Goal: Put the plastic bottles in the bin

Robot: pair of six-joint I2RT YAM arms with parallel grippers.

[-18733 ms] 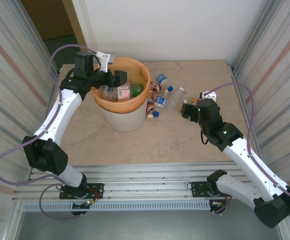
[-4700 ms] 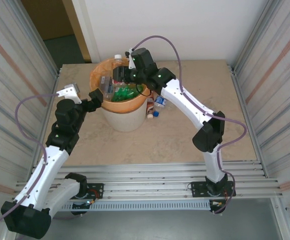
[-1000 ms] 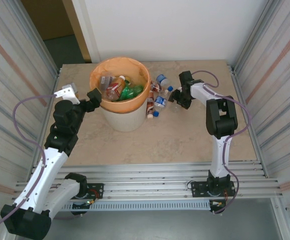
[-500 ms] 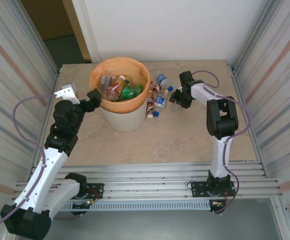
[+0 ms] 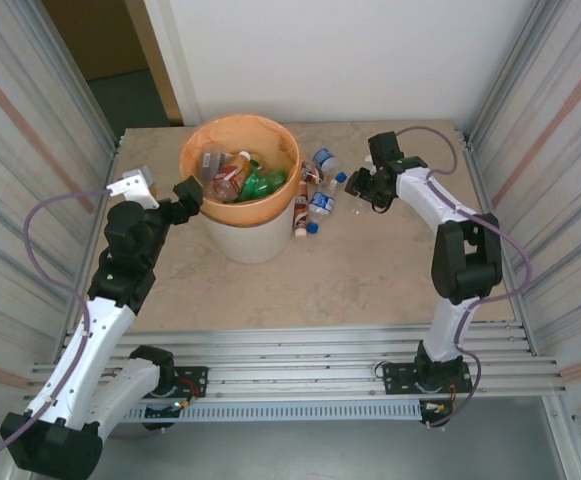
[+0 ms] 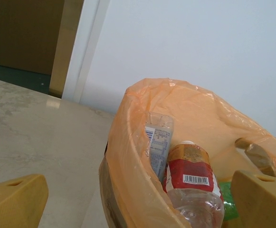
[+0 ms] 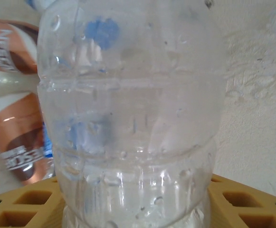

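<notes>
The bin (image 5: 252, 243), off-white with an orange bag, stands at the back left and holds several plastic bottles, among them a red-labelled one (image 5: 232, 172) and a green one (image 5: 267, 183). My left gripper (image 5: 186, 194) hangs open just outside the bin's left rim (image 6: 128, 142). In the left wrist view the red-labelled bottle (image 6: 191, 172) leans inside it. A few more bottles (image 5: 320, 200) lie on the table right of the bin. My right gripper (image 5: 364, 186) is shut on a clear bottle (image 7: 133, 118) beside that pile, its yellow fingers (image 7: 254, 199) on either side.
Two brown-labelled bottles (image 7: 15, 140) lie to the left of the held one. Corrugated metal walls (image 5: 540, 120) close in both sides, with a white wall at the back. The beige tabletop (image 5: 320, 280) is bare in front of the bin.
The right arm's elbow has swung out to the right, and its gripper has shifted slightly right and back with the clear bottle. The left arm has moved from over the bin to beside its left rim.
</notes>
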